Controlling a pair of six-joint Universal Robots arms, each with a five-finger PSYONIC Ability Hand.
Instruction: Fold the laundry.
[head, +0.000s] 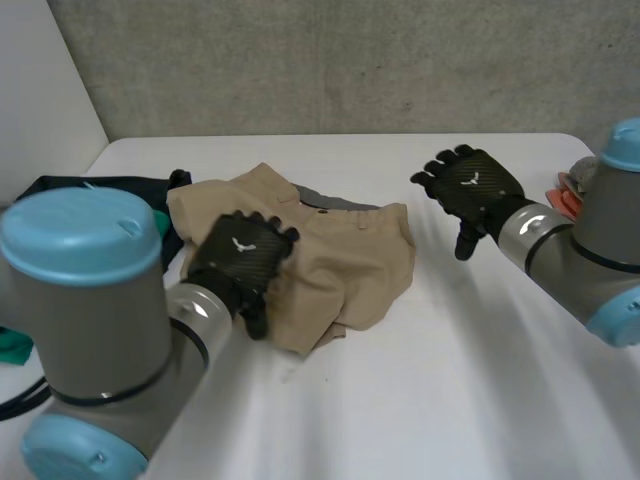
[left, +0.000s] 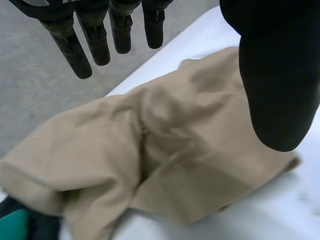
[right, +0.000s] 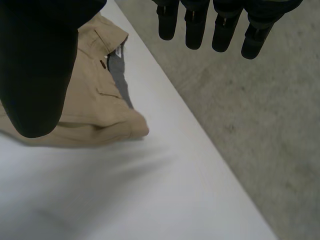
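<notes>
Step in hand, as we judge it: taking hold of the shorts (head: 335, 265) to spread them flat before the first fold.

Hand states: the left hand (head: 240, 262) hangs over the crumpled left part of the garment; its fingers (left: 95, 42) are straight, set apart from the thumb, and hold nothing; we cannot tell whether it touches the cloth. The right hand (head: 470, 185) hovers above the bare table (head: 460, 370), just right of the shorts; it is likewise spread and empty.

Recommended procedure: we lower the left hand onto the bunched area and pin it; we bring the right hand to the free right edge, pinch there, and draw outward until the wrinkles clear; we avoid dragging the whole garment, since the cloth will likely slide on the smooth top; we keep the pull low and level.

Condition of the garment: the shorts are tan and of a light woven cloth; they lie left of the table's centre, rumpled, with one part doubled over itself; the waistband faces the far side and shows a grey lining (head: 335, 201); the left edge lies against a dark garment (head: 90, 190).
</notes>
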